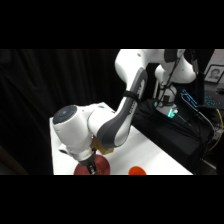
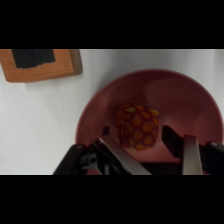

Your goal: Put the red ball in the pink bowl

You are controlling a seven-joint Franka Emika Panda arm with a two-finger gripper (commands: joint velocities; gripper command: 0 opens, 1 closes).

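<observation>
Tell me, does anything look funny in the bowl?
A little. The red ball, seen within the rim of the pink bowl, is not plain red: yellow-orange patches cover it and it looks lumpy rather than smooth. Nothing looks spilled, tipped or broken.

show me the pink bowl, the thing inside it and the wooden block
pink bowl (image 2: 192, 95): wrist view, bare inner wall at upper right.
red ball with yellow patches (image 2: 137, 126): wrist view, its middle, inside the bowl between the fingers.
wooden block (image 2: 67, 62): wrist view, orange-brown face beside its dark top.
</observation>
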